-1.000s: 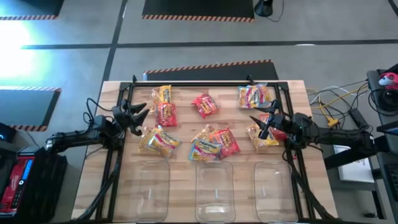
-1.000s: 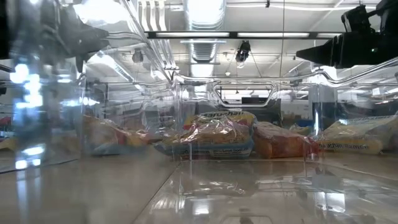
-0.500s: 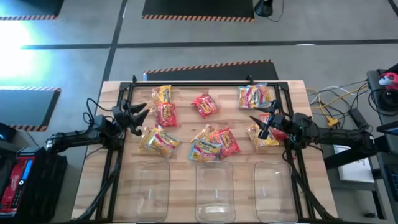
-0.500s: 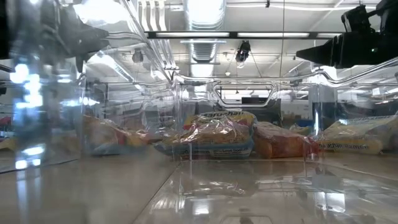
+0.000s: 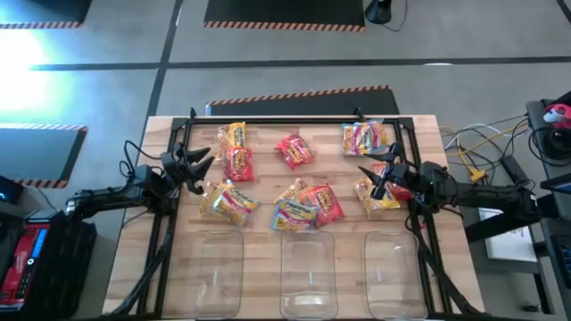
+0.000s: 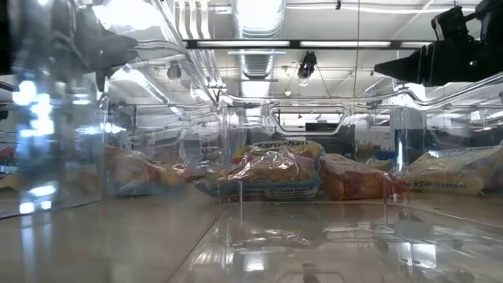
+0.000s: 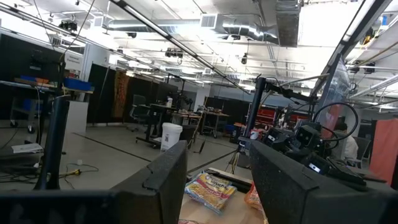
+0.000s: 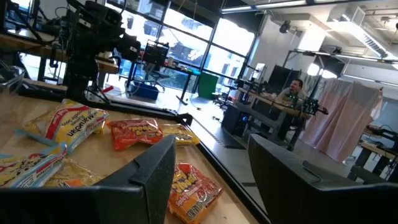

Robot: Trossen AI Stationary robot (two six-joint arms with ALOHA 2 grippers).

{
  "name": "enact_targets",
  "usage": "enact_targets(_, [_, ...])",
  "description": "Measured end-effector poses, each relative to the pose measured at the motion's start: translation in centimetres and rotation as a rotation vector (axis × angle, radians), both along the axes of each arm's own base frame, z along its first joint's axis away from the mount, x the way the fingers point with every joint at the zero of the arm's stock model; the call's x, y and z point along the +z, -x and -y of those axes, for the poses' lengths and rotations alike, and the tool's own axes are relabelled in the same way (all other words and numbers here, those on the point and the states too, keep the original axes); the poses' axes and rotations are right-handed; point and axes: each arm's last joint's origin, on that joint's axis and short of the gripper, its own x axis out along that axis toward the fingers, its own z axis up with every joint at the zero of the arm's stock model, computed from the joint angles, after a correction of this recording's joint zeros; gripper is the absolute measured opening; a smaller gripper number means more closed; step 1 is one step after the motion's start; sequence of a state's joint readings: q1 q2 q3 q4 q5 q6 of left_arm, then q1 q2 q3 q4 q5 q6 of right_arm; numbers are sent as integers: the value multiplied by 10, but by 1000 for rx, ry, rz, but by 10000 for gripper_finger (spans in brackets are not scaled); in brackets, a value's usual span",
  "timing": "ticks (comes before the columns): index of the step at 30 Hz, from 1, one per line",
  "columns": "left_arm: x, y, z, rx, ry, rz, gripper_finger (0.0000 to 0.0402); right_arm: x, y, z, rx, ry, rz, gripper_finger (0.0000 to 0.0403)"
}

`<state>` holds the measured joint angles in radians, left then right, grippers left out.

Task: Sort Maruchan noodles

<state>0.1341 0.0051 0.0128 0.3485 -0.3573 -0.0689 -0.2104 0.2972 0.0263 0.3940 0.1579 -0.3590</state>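
Several Maruchan noodle packets lie flat on the wooden table. There is a yellow one, red ones, multicoloured ones, and another yellow one. My left gripper hangs open above the table's left side, beside the red and yellow packets, with nothing between its fingers. My right gripper hangs open above the right side, over a yellow-and-red packet. Its fingers are also bare. In the low view both grippers sit well above the packets.
Three clear plastic bins stand in a row along the table's near edge. A black rail frame borders the work area. Cables lie off the right edge. A person sits in the room beyond.
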Motion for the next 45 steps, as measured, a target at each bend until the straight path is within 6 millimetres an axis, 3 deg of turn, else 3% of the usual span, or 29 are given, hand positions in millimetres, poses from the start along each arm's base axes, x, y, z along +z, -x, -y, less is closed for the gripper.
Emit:
enact_targets(17, [0,0,0,0,0,0,156,2,0,0,1,-3,20,192])
enact_targets(24, [0,0,0,0,0,-1,156,3,1,0,37,-269,140,192])
enact_targets(32, [0,0,0,0,0,0,156,4,1,0,51,-365,189,192])
enact_targets(40, [0,0,0,0,0,0,156,4,1,0,101,-717,323,192])
enact_targets(45, [0,0,0,0,0,0,156,5,1,0,118,-814,367,192])
